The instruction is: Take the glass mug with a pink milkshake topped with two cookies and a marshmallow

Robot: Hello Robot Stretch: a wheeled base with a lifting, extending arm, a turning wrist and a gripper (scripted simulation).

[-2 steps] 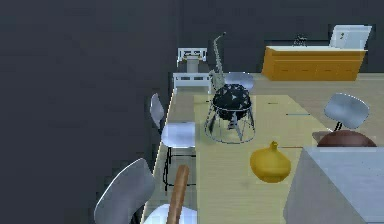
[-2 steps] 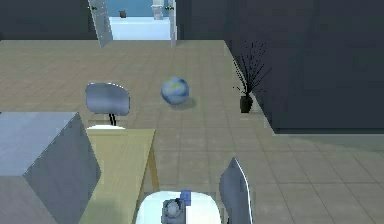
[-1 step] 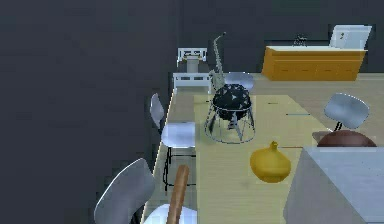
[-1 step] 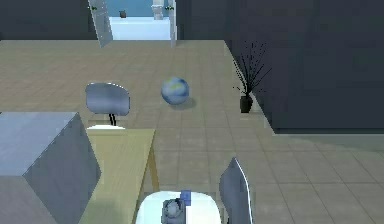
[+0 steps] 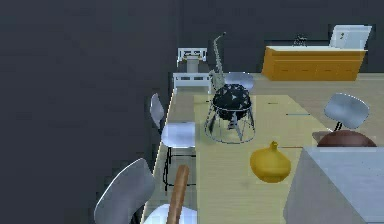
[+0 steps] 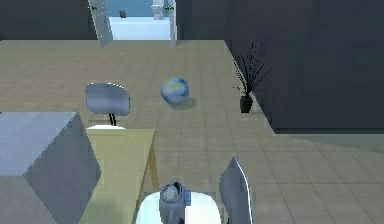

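Observation:
A long light wood table [image 5: 225, 165] runs ahead of me. On it stand a dark ball in a wire stand [image 5: 231, 106], a yellow gourd-shaped thing [image 5: 270, 162] and a brown rounded thing [image 5: 346, 140]. A wooden stick-like thing [image 5: 177, 193] lies at the table's near left edge. In the arm side view a small grey-blue thing [image 6: 172, 198] sits at the bottom on a white round surface [image 6: 195, 212], next to the table's edge [image 6: 130, 180]. I cannot tell what it is.
A grey box [image 5: 335, 188] [image 6: 45, 165] takes up the table's near corner. Grey chairs [image 5: 172, 128] [image 5: 346, 107] [image 6: 107, 102] [image 6: 235, 192] ring the table. A blue-green ball [image 6: 176, 91] and a potted plant [image 6: 247, 82] stand on the tiled floor. An orange cabinet [image 5: 310, 64] is at the back.

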